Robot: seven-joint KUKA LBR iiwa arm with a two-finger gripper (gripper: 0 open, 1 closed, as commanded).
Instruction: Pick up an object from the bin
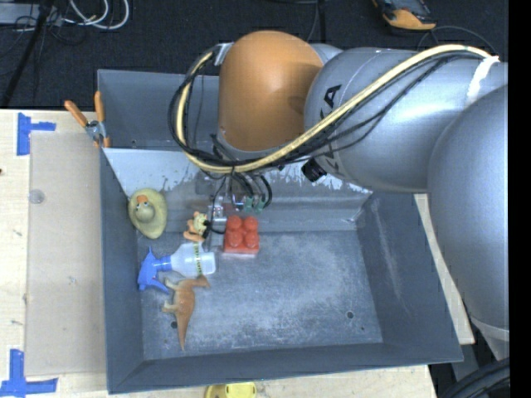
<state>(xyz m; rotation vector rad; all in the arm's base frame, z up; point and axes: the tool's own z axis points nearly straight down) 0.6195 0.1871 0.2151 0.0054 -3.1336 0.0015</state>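
My gripper (pixel 218 219) hangs low near the back left of the bin, under the orange cover. It stands between a red studded block (pixel 241 236) on its right and a small orange and yellow toy (pixel 197 225) on its left. Both lie close beside it, and I cannot make out whether it touches either one. Just in front of it lies a clear spray bottle with a blue trigger head (pixel 178 266) on its side.
A yellow-green duck-like toy (pixel 147 212) rests by the left wall. A brown animal figure (pixel 186 302) lies in front of the bottle. The arm and its cables cover the back right of the bin.
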